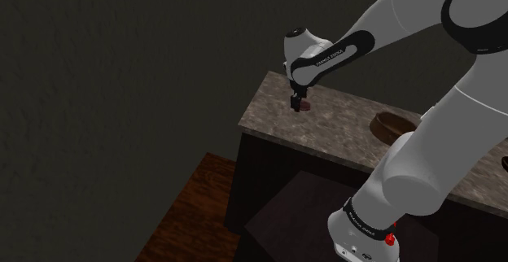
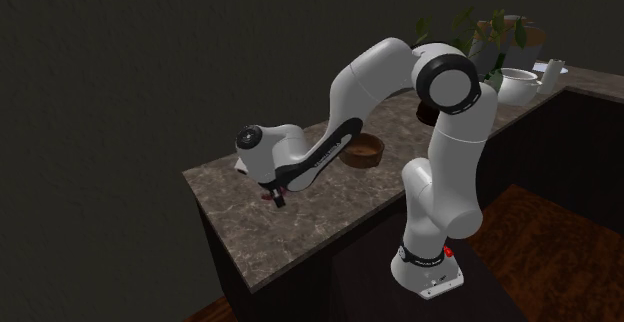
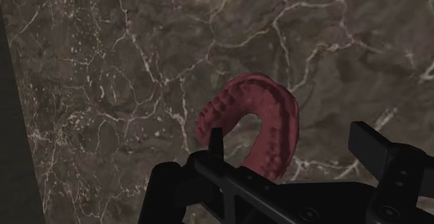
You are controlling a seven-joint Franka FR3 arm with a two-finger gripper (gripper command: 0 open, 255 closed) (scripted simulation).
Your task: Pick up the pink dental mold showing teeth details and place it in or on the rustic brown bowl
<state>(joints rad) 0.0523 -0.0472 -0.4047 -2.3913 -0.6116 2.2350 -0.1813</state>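
Low over the end of the dark, white-veined counter (image 1: 350,134) that lies at the shoulder view's left, I hang my gripper (image 1: 299,104) with its fingers pointing down at the stone. My jaws are open and clasp nothing: in the wrist view one finger (image 3: 216,140) and the other (image 3: 372,146) stand well apart. The dental mold (image 3: 257,122), a dark pinkish-red horseshoe with rows of teeth along its arch, lies flat on the counter just below me. One limb of it runs in between my fingers, and the nearer finger's tip sits in front of the arch's hollow. I cannot tell whether that tip touches it. The brown bowl (image 1: 391,125) stands on the same counter, well apart from the mold, toward my stand.
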